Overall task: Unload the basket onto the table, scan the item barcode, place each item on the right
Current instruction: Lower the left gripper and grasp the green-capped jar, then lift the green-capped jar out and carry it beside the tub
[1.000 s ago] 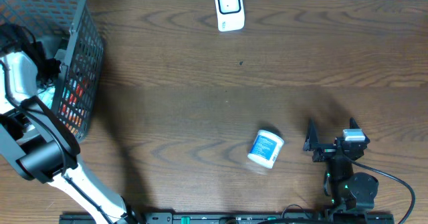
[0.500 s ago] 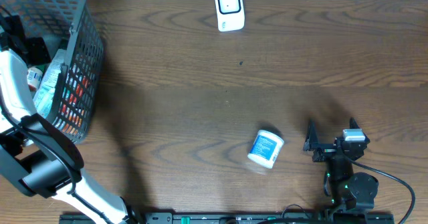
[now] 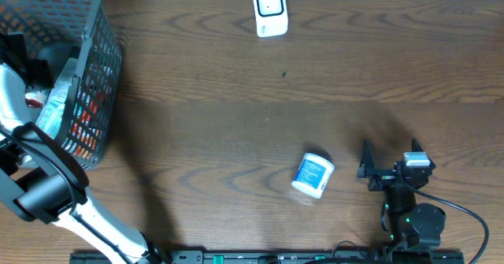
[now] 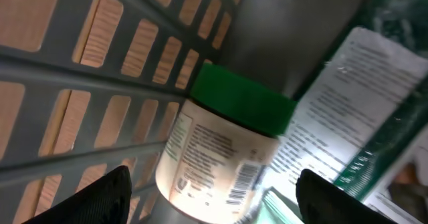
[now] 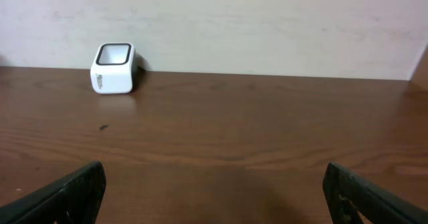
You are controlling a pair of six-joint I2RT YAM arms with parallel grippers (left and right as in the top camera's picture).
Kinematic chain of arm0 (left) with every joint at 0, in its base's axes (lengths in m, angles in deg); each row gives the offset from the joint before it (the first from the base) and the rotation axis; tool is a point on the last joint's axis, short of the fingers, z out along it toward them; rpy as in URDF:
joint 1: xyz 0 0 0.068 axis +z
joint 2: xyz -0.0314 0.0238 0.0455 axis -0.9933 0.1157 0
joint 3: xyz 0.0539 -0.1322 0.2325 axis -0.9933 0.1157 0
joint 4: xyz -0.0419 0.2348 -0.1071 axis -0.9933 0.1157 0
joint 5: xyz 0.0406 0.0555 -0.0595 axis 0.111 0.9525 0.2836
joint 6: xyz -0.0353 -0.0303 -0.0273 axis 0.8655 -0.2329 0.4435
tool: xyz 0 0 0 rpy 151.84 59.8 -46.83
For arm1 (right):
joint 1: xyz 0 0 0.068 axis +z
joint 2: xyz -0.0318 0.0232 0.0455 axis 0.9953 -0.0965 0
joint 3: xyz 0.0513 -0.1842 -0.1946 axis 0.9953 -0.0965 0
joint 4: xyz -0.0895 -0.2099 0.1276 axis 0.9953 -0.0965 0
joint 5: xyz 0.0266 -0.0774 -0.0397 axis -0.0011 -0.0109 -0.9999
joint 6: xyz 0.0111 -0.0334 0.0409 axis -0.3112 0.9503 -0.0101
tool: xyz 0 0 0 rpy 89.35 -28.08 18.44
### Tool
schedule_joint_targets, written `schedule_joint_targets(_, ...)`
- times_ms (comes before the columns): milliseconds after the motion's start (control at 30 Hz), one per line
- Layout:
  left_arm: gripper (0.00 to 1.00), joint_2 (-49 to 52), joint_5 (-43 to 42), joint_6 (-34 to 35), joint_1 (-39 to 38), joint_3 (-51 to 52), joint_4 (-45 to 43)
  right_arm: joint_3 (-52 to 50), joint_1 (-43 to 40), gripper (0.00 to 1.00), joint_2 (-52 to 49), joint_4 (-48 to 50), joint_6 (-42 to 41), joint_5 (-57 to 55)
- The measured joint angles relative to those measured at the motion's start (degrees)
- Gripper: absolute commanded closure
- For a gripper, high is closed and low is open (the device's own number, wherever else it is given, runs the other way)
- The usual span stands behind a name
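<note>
My left gripper (image 4: 217, 207) is down inside the grey wire basket (image 3: 96, 75), open, with its dark fingers (image 4: 93, 197) standing wide on either side of a cream bottle (image 4: 221, 154). The bottle has a green cap and lies on its side with a barcode on its label facing the camera. I see no contact between fingers and bottle. From overhead the left gripper (image 3: 22, 50) is seen through the basket's open top. The white scanner (image 3: 269, 9) stands at the table's far edge, also visible as the scanner (image 5: 114, 68) in the right wrist view. My right gripper (image 3: 390, 149) rests open and empty at the front right.
A white jar with a blue label (image 3: 313, 174) lies on the table left of the right gripper. Green and white packets (image 4: 374, 97) lie beside the bottle in the basket. The basket wall (image 4: 100, 83) is close on the left of the left gripper.
The left arm has shifted toward the basket's left side, uncovering more of the packets, and its jaws have opened a little wider. The right arm and the jar have not moved.
</note>
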Motion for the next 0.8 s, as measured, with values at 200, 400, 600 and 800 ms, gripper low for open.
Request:
schedule_joint_targets(200, 0.24, 1.9, 0.0, -0.6, 0.1, 0.0, -1.6, 0.0, 0.0, 0.01, 0.0, 0.0, 0.0, 0.0)
schedule_joint_targets(400, 0.24, 5.5, 0.1, -0.7, 0.1, 0.0, -1.8, 0.0, 0.0, 0.01, 0.0, 0.0, 0.0, 0.0)
schedule_joint_targets(600, 0.25, 7.1, 0.7, -0.8, 0.2, 0.0, -3.1, 0.0, 0.0, 0.01, 0.0, 0.0, 0.0, 0.0)
schedule_joint_targets(800, 0.36, 7.1, 0.6, -0.9, 0.1, 0.0, -3.5, 0.0, 0.0, 0.01, 0.0, 0.0, 0.0, 0.0)
